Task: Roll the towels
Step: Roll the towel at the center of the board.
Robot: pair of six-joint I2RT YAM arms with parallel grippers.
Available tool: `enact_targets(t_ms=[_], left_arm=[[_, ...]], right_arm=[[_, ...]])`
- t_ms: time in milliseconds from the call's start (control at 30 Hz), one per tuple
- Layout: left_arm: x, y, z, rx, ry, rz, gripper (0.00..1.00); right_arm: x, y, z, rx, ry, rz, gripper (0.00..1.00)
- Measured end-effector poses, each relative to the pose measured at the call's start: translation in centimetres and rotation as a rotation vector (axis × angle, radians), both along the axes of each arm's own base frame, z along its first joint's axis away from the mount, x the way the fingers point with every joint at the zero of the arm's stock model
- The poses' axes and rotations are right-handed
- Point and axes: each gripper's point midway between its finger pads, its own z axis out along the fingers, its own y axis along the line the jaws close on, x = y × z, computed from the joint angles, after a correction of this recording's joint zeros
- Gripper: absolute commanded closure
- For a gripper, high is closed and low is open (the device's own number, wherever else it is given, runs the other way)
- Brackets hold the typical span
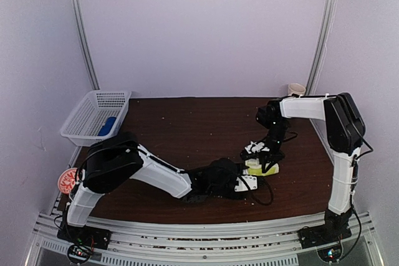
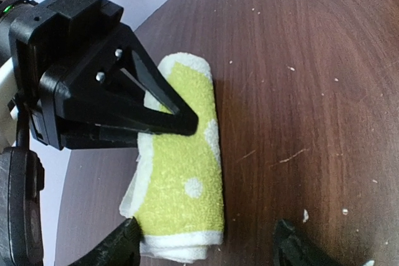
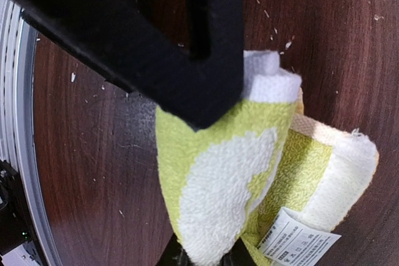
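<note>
You have one printed item at close range: a white care tag (image 3: 298,241) sewn to the yellow-green towel (image 3: 212,172), right wrist view; it carries several lines of small dark print, too fine and blurred to read; not one word or number on it can be made out. Top view, left edge of the table: a red round disc (image 1: 67,180) bears pale markings; blurred, unreadable.

Yellow-green towel (image 2: 181,160) with white dots and border; the other towel (image 1: 107,126) seemingly blue.
</note>
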Motion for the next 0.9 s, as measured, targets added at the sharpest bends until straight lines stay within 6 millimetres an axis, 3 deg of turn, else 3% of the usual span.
enact_targets(t_ms=[233,433,567,733,867,900], left_arm=[[0.8,-0.6,-0.5,0.019,-0.022,0.021,0.49],[1.2,-0.8,-0.5,0.041,-0.027,0.039,0.81],[1.2,-0.9,-0.5,0.05,-0.017,0.039,1.0],[1.0,-1.2,-0.6,0.061,0.027,0.037,1.0],[0.9,-1.3,-0.7,0.055,0.085,0.058,1.0],[0.9,-1.3,-0.7,0.052,0.105,0.068,1.0]], right_arm=[[0.0,-0.5,-0.1,-0.02,-0.002,0.028,0.86],[0.0,-0.6,-0.1,-0.029,0.001,0.042,0.81],[0.1,-0.7,-0.1,-0.034,0.001,0.045,0.57],[0.9,-0.5,0.2,-0.031,-0.019,0.009,0.34],[2.6,-0.2,1.0,0.009,-0.062,-0.079,0.17],[3.0,-0.3,1.5,0.02,-0.075,-0.104,0.04]])
